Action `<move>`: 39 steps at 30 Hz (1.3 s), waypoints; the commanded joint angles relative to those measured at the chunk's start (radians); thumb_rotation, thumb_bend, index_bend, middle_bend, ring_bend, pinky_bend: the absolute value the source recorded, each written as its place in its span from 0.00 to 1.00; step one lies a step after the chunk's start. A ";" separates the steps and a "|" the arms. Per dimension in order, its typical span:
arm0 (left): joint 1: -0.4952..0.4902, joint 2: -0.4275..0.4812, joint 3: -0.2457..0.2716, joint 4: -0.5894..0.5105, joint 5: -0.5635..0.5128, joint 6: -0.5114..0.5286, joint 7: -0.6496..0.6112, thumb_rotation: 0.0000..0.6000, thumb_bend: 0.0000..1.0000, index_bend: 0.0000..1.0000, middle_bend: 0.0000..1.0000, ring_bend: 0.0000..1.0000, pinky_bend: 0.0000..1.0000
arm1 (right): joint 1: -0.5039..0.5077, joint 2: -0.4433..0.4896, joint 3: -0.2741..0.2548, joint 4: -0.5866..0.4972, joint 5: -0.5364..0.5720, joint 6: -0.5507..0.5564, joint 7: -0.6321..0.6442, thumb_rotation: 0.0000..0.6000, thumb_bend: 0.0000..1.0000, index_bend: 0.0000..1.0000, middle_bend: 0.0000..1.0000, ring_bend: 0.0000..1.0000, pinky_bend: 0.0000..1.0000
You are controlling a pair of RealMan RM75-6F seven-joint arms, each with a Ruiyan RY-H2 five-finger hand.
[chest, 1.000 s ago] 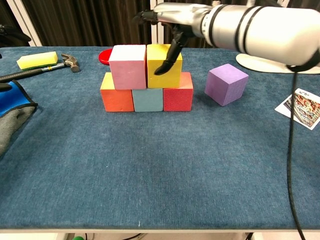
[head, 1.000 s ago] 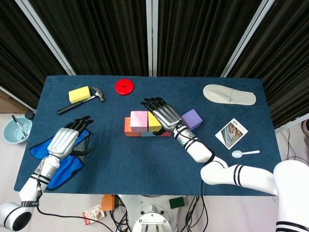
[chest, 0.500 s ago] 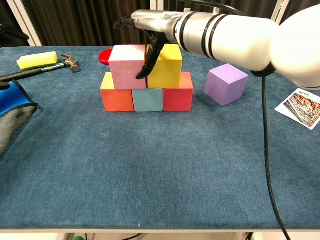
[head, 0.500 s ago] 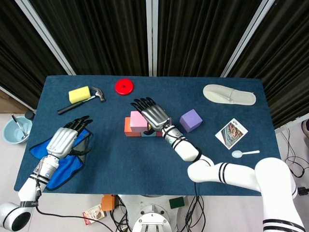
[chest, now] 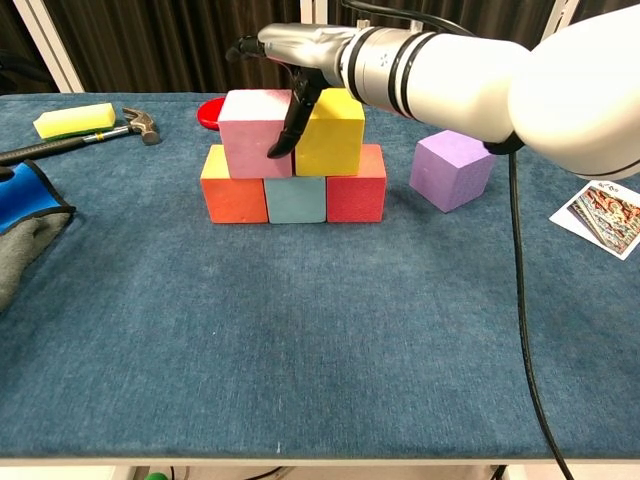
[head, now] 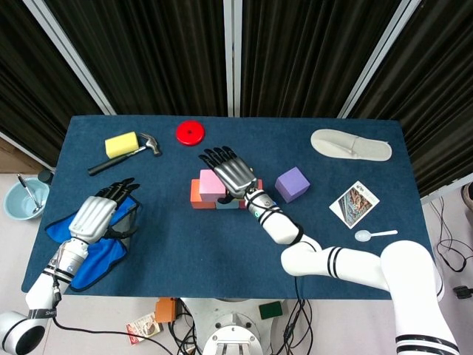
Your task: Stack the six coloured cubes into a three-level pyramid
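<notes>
Two levels are already being shown as built: the orange cube (chest: 232,188), the teal cube (chest: 296,200) and the red cube (chest: 356,186) are touching in a row, with the pink cube (chest: 254,132) and the yellow cube (chest: 331,132) resting on them. Over the last second the right hand (chest: 300,52) is being shifted leftward across the top, from above yellow to over the seam between pink and yellow; its fingers are being held spread and extended, nothing gripped, one dark finger hanging down the front at the seam. This is being read as squaring the second level. The purple cube (chest: 453,167) is lying apart to the right, not yet placed. The left hand (head: 94,216) is hovering above the blue cloth (head: 87,262), fingers extended, empty.
</notes>
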 commanded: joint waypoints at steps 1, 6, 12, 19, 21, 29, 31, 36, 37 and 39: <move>0.000 -0.002 0.001 0.003 0.002 0.001 -0.001 0.78 0.19 0.10 0.04 0.10 0.23 | 0.001 -0.001 -0.002 0.002 0.003 0.000 -0.004 1.00 0.07 0.00 0.01 0.00 0.00; 0.002 -0.006 0.003 0.008 0.005 0.000 -0.008 0.77 0.19 0.10 0.04 0.10 0.23 | 0.005 -0.003 -0.006 0.005 0.006 0.005 -0.020 1.00 0.07 0.00 0.01 0.00 0.00; 0.003 -0.008 0.003 0.014 0.006 0.001 -0.012 0.80 0.19 0.10 0.04 0.10 0.23 | 0.007 0.000 -0.004 0.003 0.019 0.007 -0.028 1.00 0.07 0.00 0.01 0.00 0.00; 0.003 -0.008 0.004 0.016 0.005 -0.002 -0.014 0.78 0.19 0.10 0.04 0.10 0.23 | 0.009 0.005 -0.011 -0.007 0.025 -0.003 -0.035 1.00 0.07 0.00 0.02 0.00 0.00; 0.002 -0.009 0.004 0.017 0.004 -0.004 -0.014 0.79 0.19 0.10 0.04 0.10 0.23 | 0.007 0.011 -0.014 -0.019 0.026 -0.006 -0.034 1.00 0.07 0.00 0.03 0.00 0.00; 0.001 -0.011 0.001 0.016 0.007 -0.003 -0.011 0.77 0.19 0.10 0.04 0.10 0.23 | 0.003 0.034 -0.015 -0.052 0.041 -0.010 -0.031 1.00 0.08 0.00 0.16 0.00 0.00; 0.001 -0.011 0.002 0.015 0.007 -0.003 -0.009 0.78 0.19 0.10 0.04 0.10 0.23 | 0.001 0.039 -0.015 -0.061 0.042 -0.010 -0.027 1.00 0.08 0.00 0.17 0.00 0.00; 0.001 -0.011 0.002 0.014 0.004 -0.005 -0.006 0.78 0.19 0.10 0.04 0.10 0.23 | -0.005 0.051 -0.019 -0.080 0.047 -0.005 -0.022 1.00 0.08 0.00 0.20 0.00 0.00; 0.001 -0.011 0.002 0.014 0.004 -0.005 -0.005 0.77 0.19 0.10 0.04 0.10 0.23 | -0.006 0.053 -0.019 -0.084 0.050 -0.006 -0.020 1.00 0.08 0.00 0.20 0.00 0.00; 0.000 -0.011 0.002 0.013 0.005 -0.005 -0.004 0.78 0.19 0.10 0.04 0.10 0.23 | -0.008 0.058 -0.020 -0.088 0.054 -0.006 -0.018 1.00 0.08 0.00 0.21 0.00 0.00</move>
